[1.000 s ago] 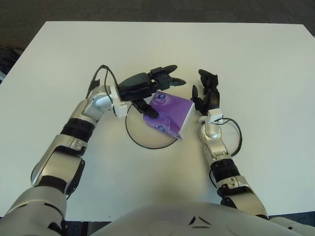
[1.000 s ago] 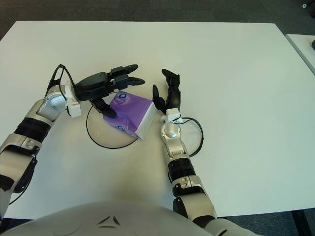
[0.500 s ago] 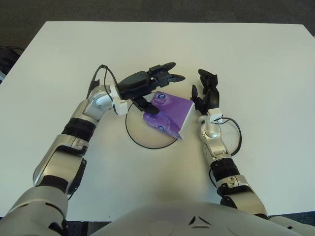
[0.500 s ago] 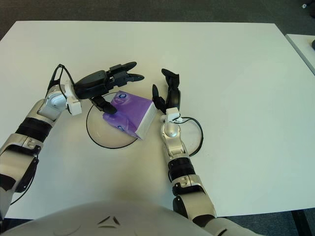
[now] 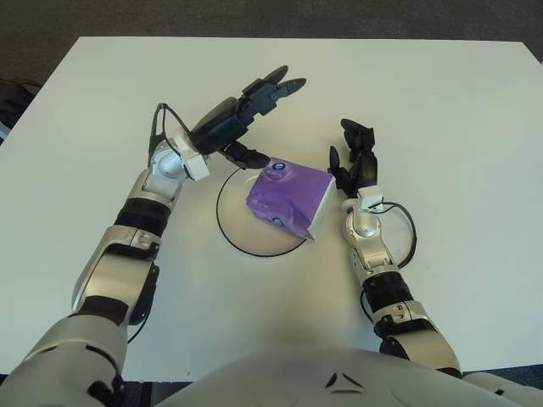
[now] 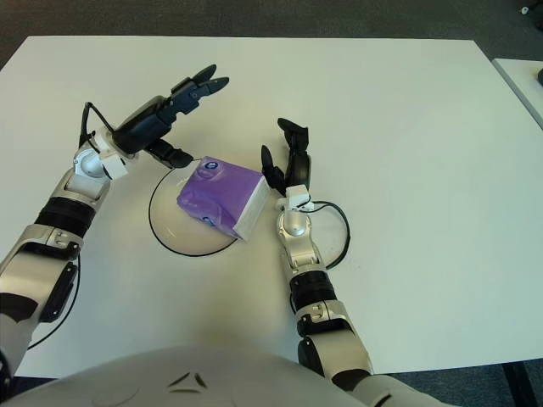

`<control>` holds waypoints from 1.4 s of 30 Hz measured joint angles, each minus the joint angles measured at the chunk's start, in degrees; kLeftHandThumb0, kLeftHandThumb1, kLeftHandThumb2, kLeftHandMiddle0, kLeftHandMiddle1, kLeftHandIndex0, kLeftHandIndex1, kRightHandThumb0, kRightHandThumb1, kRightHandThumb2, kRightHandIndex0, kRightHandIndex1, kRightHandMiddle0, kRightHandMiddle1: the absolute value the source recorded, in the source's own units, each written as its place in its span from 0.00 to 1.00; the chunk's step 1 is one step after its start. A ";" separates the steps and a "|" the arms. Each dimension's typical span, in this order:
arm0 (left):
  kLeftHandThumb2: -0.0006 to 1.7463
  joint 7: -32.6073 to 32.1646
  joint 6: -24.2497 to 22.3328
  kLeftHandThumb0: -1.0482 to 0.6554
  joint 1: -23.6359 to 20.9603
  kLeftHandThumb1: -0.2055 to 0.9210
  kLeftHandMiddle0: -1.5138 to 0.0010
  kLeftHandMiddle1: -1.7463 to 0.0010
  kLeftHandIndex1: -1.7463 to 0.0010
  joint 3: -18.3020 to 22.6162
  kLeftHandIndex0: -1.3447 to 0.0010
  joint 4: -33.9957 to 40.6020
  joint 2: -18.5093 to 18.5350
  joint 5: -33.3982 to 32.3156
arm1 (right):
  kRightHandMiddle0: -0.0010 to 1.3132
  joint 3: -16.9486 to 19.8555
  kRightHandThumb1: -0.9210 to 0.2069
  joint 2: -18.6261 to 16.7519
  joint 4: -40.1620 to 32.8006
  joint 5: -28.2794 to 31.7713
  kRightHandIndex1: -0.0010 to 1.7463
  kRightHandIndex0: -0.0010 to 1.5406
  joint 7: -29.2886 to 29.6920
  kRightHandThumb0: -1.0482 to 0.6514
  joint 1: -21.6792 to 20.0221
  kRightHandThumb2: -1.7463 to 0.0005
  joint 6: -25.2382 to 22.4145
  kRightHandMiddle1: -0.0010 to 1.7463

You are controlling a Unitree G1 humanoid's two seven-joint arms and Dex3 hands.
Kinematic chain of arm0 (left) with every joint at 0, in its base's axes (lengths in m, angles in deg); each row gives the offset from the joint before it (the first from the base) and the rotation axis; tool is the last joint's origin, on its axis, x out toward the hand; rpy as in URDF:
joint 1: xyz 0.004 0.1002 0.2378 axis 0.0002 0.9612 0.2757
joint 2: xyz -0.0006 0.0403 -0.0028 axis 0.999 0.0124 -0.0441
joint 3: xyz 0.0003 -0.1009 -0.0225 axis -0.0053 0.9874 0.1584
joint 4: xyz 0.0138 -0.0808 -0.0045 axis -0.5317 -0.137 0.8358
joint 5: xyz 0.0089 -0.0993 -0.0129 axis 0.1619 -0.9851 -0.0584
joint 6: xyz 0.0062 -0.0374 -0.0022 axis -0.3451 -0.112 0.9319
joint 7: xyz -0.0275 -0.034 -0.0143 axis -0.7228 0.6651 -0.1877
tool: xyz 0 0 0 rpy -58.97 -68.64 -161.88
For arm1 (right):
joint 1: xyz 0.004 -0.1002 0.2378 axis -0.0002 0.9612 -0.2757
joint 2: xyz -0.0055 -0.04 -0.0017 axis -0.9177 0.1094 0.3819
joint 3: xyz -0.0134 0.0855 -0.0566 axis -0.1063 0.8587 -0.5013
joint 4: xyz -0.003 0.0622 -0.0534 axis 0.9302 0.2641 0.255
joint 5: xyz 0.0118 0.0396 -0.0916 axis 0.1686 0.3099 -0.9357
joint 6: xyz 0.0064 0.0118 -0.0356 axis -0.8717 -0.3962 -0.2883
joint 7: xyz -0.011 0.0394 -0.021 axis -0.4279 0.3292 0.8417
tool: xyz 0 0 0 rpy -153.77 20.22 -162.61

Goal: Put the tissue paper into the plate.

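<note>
Tissue pack (image 5: 288, 197) lying on plate (image 5: 231, 233) at frame centre, right end over the rim; left hand (image 5: 242, 119) lifted upper left, fingers spread, holding nothing; right hand (image 5: 355, 161) just right, fingers loose; risk: any nudge tipping pack off.

The left hand (image 5: 242, 119) has let go of the purple tissue pack (image 5: 288, 197) and lifted toward the frame's upper left, fingers spread. The pack now seems to lie flatter on the plate (image 5: 231, 231), perhaps slightly settled.
</note>
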 measured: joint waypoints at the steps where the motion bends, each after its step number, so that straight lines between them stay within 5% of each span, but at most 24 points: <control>1: 0.47 0.06 -0.01 0.12 -0.08 1.00 0.99 1.00 0.97 0.12 1.00 -0.41 -0.36 -1.09 | 0.00 0.02 0.03 0.00 0.11 0.01 0.33 0.14 -0.13 0.24 -0.09 0.69 0.03 0.57; 9: 0.52 -1.44 -0.91 0.14 -3.99 1.00 1.00 1.00 1.00 2.70 1.00 -8.96 -2.62 -2.78 | 0.00 0.11 0.02 0.07 0.98 0.34 0.32 0.13 -1.92 0.26 -0.79 0.68 0.34 0.54; 17: 0.56 -6.66 -4.05 0.10 -4.74 1.00 1.00 1.00 1.00 6.19 1.00 -10.00 -4.78 -2.79 | 0.00 0.66 0.03 0.02 1.50 0.62 0.32 0.13 -3.49 0.27 -1.17 0.67 0.73 0.54; 42: 0.56 -9.11 -27.99 0.03 -1.94 1.00 1.00 1.00 1.00 12.44 0.99 0.91 -8.21 -9.08 | 0.00 1.36 0.07 -0.11 2.19 1.82 0.33 0.13 -4.47 0.27 -1.51 0.65 1.46 0.56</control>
